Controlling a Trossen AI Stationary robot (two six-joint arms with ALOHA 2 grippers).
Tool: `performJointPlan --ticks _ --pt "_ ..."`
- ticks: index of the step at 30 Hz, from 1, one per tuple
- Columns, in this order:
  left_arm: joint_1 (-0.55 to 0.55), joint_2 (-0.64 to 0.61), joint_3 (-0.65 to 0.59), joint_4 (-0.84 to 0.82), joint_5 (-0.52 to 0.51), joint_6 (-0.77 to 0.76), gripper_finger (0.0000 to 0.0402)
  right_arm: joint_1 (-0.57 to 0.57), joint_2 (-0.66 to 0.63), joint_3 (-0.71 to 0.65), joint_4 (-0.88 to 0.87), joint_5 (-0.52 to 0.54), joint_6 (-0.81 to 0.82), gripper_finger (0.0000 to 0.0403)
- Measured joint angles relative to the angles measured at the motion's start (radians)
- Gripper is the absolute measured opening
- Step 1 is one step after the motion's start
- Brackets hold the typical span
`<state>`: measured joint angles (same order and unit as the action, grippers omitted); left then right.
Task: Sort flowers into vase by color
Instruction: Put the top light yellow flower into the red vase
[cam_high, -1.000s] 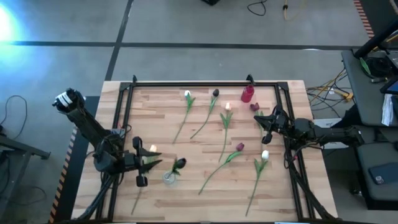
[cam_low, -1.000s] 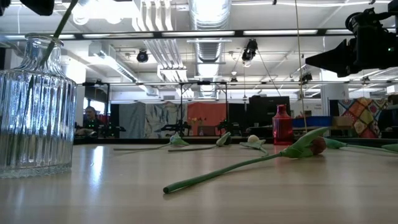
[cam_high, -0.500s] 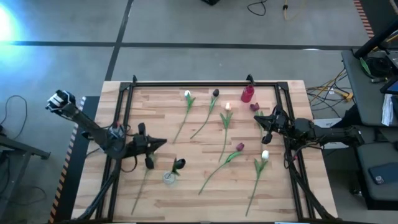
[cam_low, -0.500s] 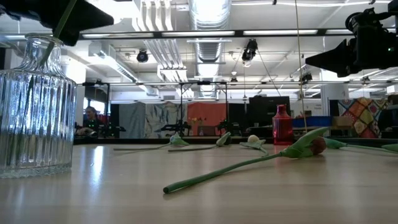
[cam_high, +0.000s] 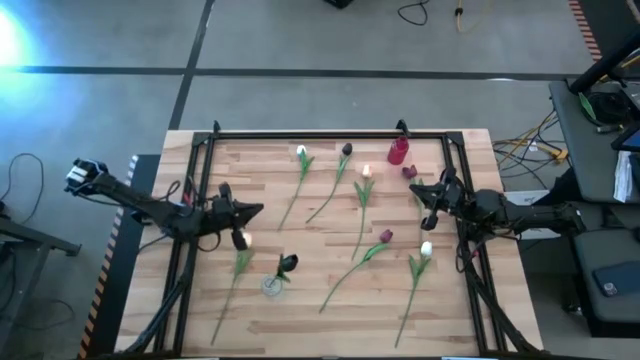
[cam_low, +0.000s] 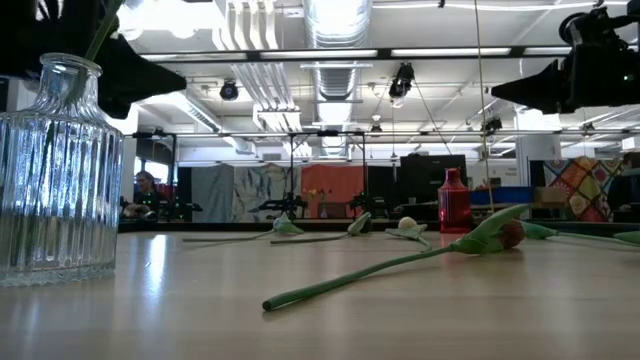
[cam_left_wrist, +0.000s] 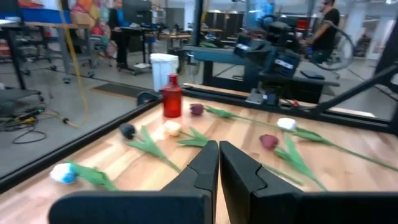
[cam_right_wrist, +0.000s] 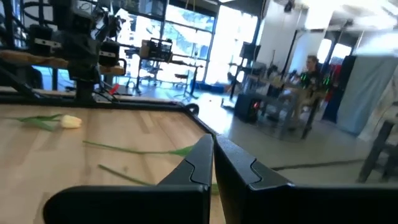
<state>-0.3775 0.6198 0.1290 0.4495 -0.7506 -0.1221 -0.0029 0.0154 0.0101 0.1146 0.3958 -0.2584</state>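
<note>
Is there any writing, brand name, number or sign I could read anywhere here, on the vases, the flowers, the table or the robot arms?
No readable text anywhere in these pictures.
Ribbed clear glass vase: no label.
Small red bottle-shaped vase: no label.
Light wooden table: plain boards, no marks.
Left hand and right hand: dark, no lettering visible.
Room beyond the table: colourful panels and screens, too far and blurred to read.
</note>
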Motion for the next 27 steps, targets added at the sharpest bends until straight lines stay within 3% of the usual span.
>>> performJointPlan --ticks 8,14,21,27 --pt "0.205 -0.092 -0.055 -0.008 0.245 0.009 0.0000 -0.002 0.022 0.004 0.064 0.000 0.106 0.0009" --pt "0.451 -0.089 -0.058 -0.010 0.525 0.003 0.0000 -0.002 0.162 0.014 0.061 0.044 0.249 0.0020" --pt "0.686 -0.061 -0.059 0.021 0.758 -0.006 0.0000 -0.002 0.404 0.015 0.145 0.115 0.481 0.0077" --pt "0.780 -0.044 -0.059 0.037 0.845 0.002 0.0000 -0.003 0.617 0.050 0.235 0.158 0.662 0.0138"
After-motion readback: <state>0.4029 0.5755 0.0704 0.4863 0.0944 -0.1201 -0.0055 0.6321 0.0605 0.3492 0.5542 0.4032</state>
